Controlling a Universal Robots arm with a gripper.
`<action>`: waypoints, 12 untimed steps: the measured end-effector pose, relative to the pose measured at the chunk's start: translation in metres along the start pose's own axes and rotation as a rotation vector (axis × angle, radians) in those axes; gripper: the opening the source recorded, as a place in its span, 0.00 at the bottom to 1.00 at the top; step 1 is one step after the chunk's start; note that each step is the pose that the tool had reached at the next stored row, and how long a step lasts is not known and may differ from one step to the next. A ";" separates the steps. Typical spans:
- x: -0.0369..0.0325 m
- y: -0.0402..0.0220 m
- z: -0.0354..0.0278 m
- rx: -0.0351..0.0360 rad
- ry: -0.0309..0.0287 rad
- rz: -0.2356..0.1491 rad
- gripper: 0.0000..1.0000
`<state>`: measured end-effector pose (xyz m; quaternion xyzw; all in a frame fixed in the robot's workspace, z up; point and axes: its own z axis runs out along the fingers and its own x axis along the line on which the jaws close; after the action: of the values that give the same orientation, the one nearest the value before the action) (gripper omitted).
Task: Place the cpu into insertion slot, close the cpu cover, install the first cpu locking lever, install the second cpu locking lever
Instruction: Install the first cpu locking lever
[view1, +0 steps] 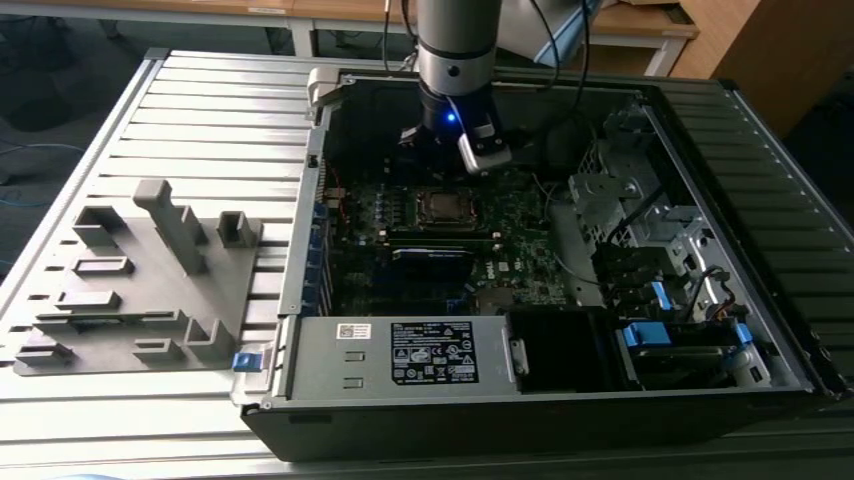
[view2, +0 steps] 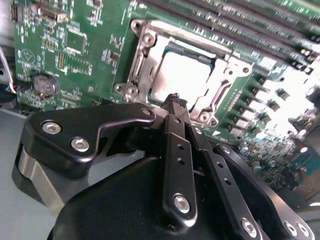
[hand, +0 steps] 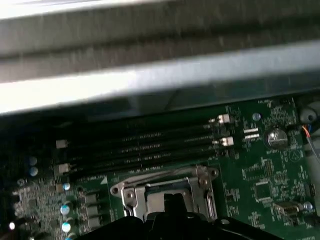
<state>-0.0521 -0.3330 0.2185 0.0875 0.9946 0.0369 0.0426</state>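
1. The gripper (view2: 175, 100) hangs over the open computer case (view1: 534, 390), its two black fingers (view2: 172, 145) pressed together with nothing between them; the tips sit just above one edge of the socket.
2. One cpu (view2: 182, 75) lies flat in the insertion slot (view2: 145, 55) on the green motherboard (view2: 75, 45). Being square, it has no long axis; its dull silver top faces up toward the camera.
3. One cpu cover (view2: 220, 82), a silver frame, lies down flat around the chip, which shows through its cut-out. In the first wrist view the same frame (hand: 165, 186) sits just beside the memory slots (hand: 145, 145).
4. Memory slots: four long black ones counted in the first wrist view, all parallel to one side of the socket.
5. One round coin battery (view2: 45, 85) sits on the board, well apart from the socket.
6. In the exterior view the socket (view1: 443, 206) lies directly below the arm (view1: 454, 60); one grey parts fixture (view1: 140, 290) rests outside the case, to the exterior view's left.
7. Locking lever positions: cannot tell.
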 end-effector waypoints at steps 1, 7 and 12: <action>-0.0003 -0.0019 -0.0001 0.0008 -0.0001 -0.001 0.11; -0.0018 -0.0104 -0.0006 0.0078 -0.0013 -0.002 0.11; -0.0023 -0.0103 -0.0045 0.0083 -0.0013 -0.002 0.11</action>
<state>-0.0521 -0.3438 0.2223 0.0866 0.9948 0.0326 0.0429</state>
